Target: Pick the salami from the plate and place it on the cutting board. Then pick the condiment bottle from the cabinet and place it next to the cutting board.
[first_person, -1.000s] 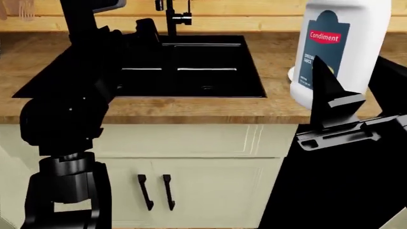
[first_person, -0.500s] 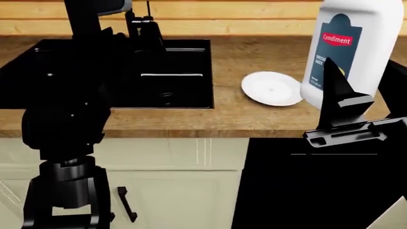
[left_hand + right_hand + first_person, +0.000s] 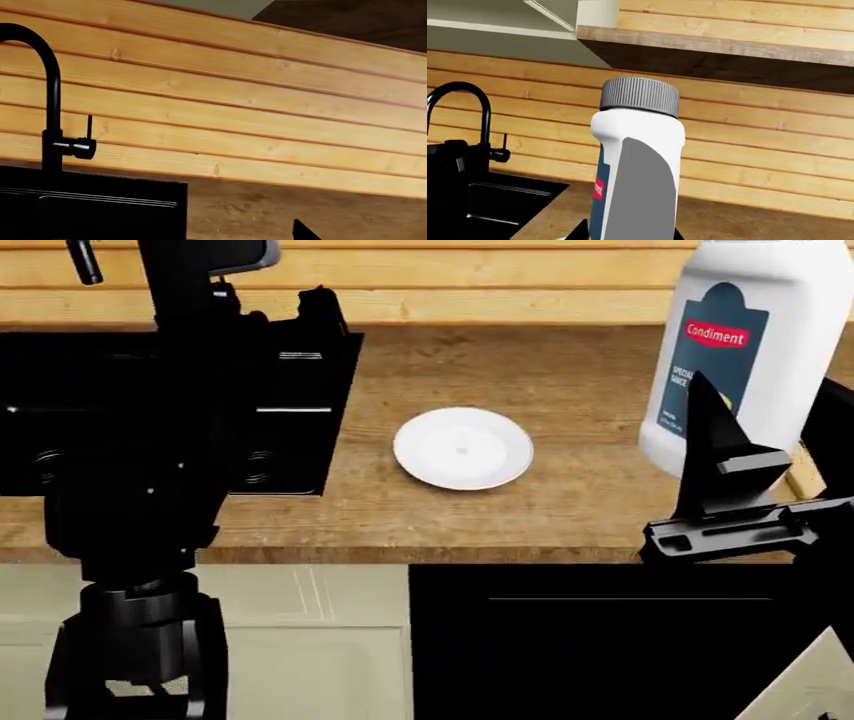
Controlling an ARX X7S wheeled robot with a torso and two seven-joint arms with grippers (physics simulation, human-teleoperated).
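My right gripper is shut on the condiment bottle, a white bottle with a dark blue label and red "Condiment" band, held upright above the counter's right side. In the right wrist view the bottle with its grey ribbed cap stands between the gripper fingers. The plate lies bare on the brown counter, left of the bottle. The salami is out of view. A pale wooden strip at the far right may be the cutting board's edge. Of my left gripper only one fingertip shows, over the counter by the sink.
A black sink lies left of the plate, partly behind my left arm. Its black faucet stands against the plank wall. A black appliance front sits under the counter. A wooden cabinet underside hangs above.
The head view has swung right: sink and plate slid left in the picture, and the plate now shows whole. The bottle stays in my right gripper.
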